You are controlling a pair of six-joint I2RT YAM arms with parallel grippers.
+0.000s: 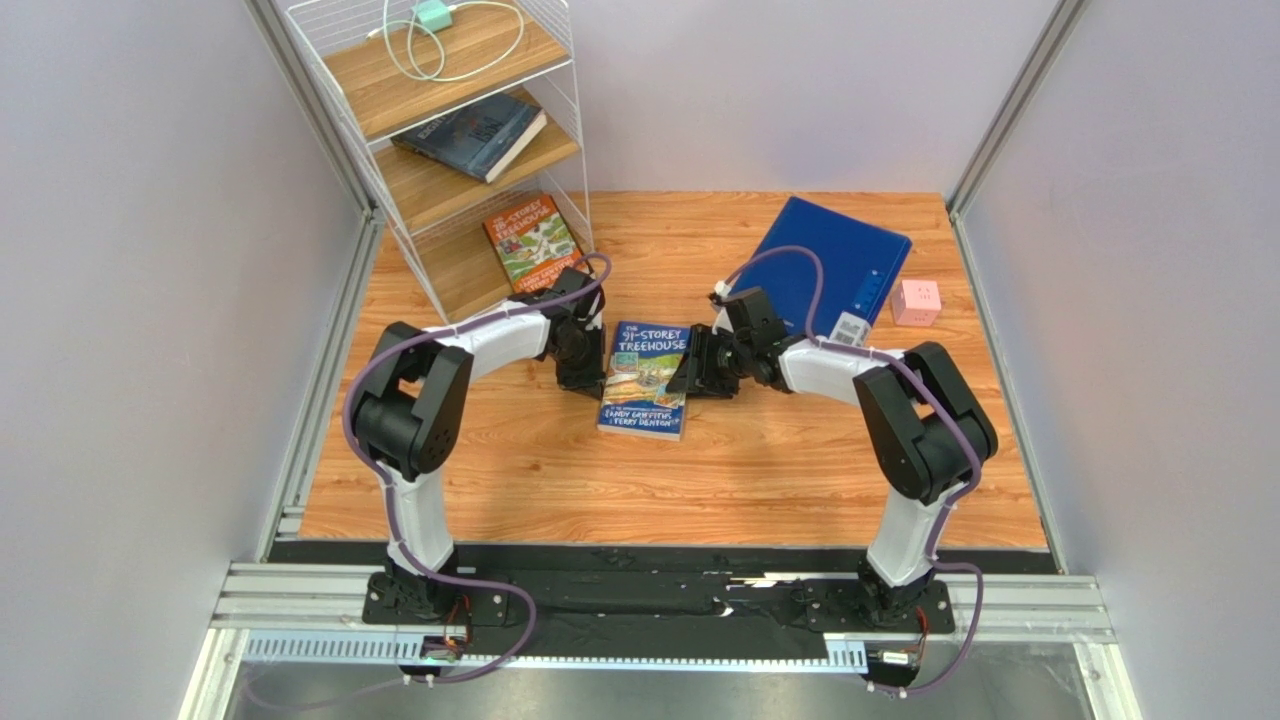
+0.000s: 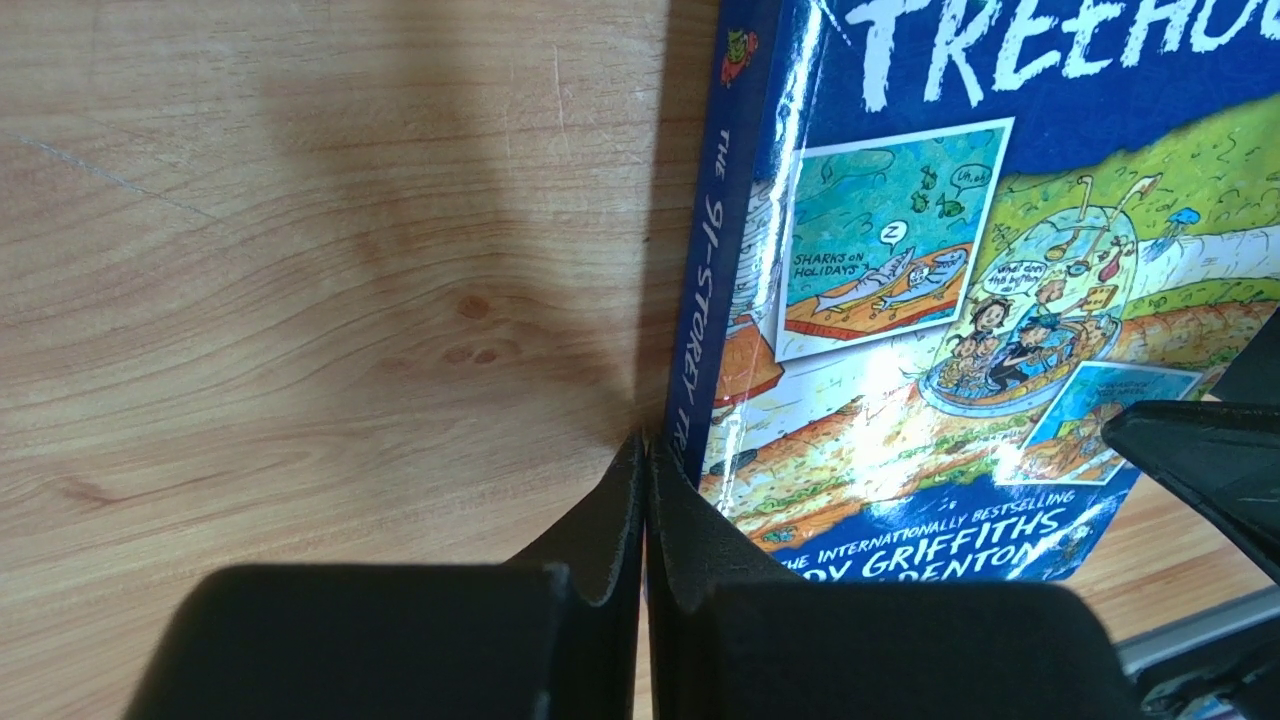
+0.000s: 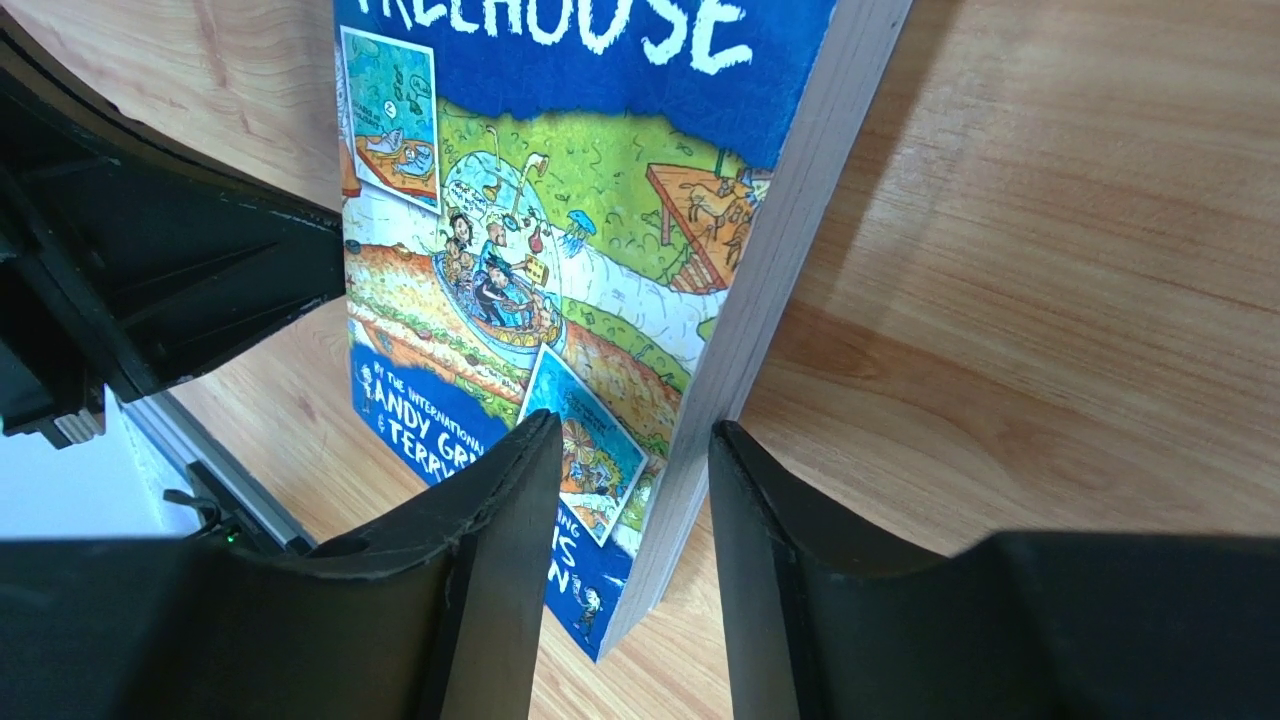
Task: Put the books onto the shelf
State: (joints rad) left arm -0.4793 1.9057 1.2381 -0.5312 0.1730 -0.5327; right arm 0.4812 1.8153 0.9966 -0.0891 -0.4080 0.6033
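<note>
**Top external view, left to right.** The shelf (image 1: 413, 188) stands at the far left corner of the bench (image 1: 496, 480). A cable (image 1: 451, 38) lies on its top board, a dark book (image 1: 473, 135) lies flat on the middle board, and an orange Treehouse book (image 1: 529, 243) sits on the lowest board. Two books thus appear to be stowed already.

**Centre.** The blue Treehouse book (image 1: 646, 378) lies cover-up on the bench, between the two arms and well apart from the shelf. The left gripper (image 1: 583, 372) is at the book's spine with its jaws clenched on nothing. In the left wrist view their tips (image 2: 645, 450) meet right against the spine. This placement suggests a backstop that keeps the book from sliding while the other side is worked. The right gripper (image 1: 694, 375) is at the opposite, page-edge side. In the right wrist view its jaws stand parted astride that edge (image 3: 631, 435), one finger over the cover and one beside the pages. They do not yet pinch the book.

**Right.** A blue folder (image 1: 834, 263) and a pink cube (image 1: 915, 302) lie at the far side of the bench, clear of the work.
</note>
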